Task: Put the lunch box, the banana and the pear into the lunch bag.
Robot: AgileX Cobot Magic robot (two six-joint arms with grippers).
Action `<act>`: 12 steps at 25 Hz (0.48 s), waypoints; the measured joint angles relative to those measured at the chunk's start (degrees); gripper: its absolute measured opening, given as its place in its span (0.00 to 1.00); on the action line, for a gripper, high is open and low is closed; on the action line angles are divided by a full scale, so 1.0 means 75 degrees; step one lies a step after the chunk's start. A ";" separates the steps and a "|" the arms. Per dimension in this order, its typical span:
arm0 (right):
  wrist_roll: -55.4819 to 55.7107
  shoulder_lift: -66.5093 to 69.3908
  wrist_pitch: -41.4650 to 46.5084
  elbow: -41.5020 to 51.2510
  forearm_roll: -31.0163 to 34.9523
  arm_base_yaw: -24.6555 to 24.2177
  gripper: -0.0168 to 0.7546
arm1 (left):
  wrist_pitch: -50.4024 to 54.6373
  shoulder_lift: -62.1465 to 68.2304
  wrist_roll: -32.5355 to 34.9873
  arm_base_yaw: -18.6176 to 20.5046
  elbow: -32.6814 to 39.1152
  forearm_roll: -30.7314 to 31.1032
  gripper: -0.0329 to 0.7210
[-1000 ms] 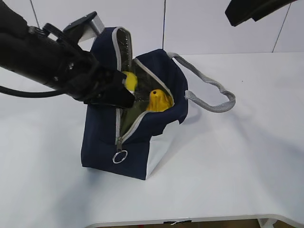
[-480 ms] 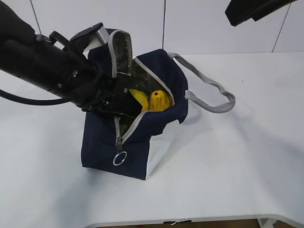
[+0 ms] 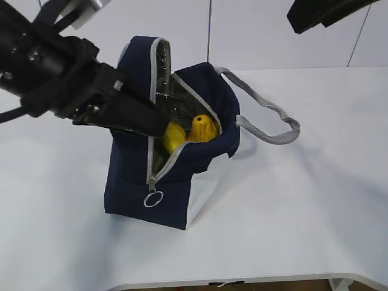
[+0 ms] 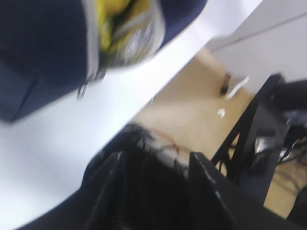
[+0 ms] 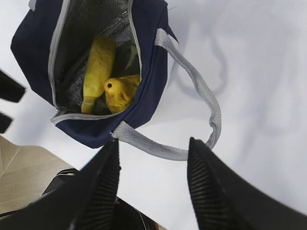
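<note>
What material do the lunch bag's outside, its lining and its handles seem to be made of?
The lunch bag outside looks like matte navy woven fabric: it folds softly and shows no shine. The lining appears to be silver foil, since it is crinkled and reflects light. The handles seem to be grey woven webbing, with a ribbed texture and a limp curve on the table.

A white table stands before a white panelled wall with thin dark seams. Below the table edge, the left wrist view shows a beige floor and a black frame.
</note>
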 joint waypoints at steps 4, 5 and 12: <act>0.0000 0.0000 0.0000 0.0000 0.0000 0.0000 0.53 | 0.0986 -0.0383 -0.0625 0.0317 0.0000 0.0564 0.48; 0.0000 0.0000 0.0000 0.0000 0.0018 0.0000 0.53 | 0.1252 -0.0485 -0.0851 0.0403 0.0000 0.0779 0.48; 0.0000 -0.0037 0.0000 0.0000 0.0237 0.0000 0.53 | 0.2784 -0.1074 -0.1936 0.1024 0.0000 0.2565 0.40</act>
